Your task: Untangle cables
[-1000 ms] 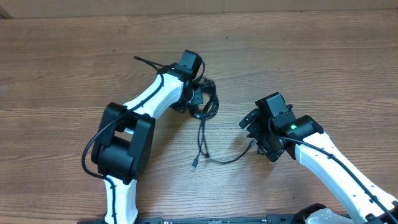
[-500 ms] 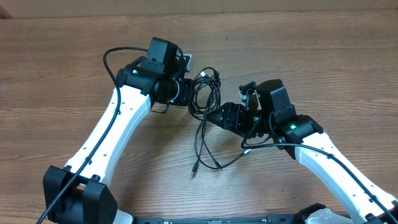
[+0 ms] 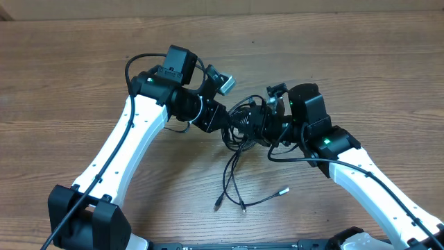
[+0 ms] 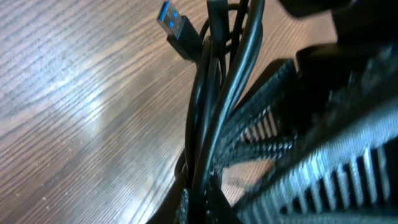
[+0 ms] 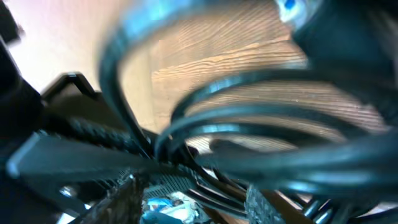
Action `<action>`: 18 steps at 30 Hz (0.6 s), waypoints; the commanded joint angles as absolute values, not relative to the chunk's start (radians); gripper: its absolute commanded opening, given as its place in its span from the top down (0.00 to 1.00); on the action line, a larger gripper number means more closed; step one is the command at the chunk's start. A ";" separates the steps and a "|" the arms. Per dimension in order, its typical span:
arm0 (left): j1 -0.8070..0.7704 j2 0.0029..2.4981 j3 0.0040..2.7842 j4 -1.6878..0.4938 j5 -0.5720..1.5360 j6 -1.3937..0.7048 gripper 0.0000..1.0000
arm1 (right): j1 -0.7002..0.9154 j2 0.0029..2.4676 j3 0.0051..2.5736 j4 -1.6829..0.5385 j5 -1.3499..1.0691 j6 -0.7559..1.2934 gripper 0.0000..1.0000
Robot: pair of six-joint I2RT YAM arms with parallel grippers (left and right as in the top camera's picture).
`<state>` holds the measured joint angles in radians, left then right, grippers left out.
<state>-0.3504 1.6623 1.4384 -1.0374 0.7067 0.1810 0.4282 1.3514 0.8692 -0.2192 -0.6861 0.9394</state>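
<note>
The cables (image 3: 239, 130) are seen bunched in a tangle raised over the middle of the wooden counter (image 3: 361, 62), between the two hands, which are brought tip to tip there. The left hand (image 3: 220, 122) is clenched on the cables; in its wrist view several black cords (image 4: 208, 124) are shown running together down into its grip, with a blue-tongued plug (image 4: 176, 22) sticking out at the top. The right hand (image 3: 255, 123) is pressed into the same bundle from the other side, but it is still about half open, and its wrist view is filled with blurred loops (image 5: 249, 124). Below the tangle, loose strands are left hanging above the counter, one ending in a metal plug (image 3: 283, 189).
</note>
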 commanded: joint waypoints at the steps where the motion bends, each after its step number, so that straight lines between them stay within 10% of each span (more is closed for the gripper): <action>1: -0.346 1.639 1.444 -1.075 0.753 0.309 0.96 | 0.432 1.351 0.878 -0.214 -0.614 1.024 0.54; 7: -0.327 1.639 1.444 -1.085 0.752 0.318 0.96 | 0.431 1.351 0.878 -0.216 -0.591 1.048 0.57; 15: -0.283 1.639 1.444 -1.113 0.877 0.319 0.96 | 0.431 1.351 0.878 -0.223 -0.524 1.156 0.96; 18: -0.282 1.639 1.444 -1.118 0.907 0.319 0.96 | 0.431 1.351 0.878 -0.225 -0.525 1.155 0.96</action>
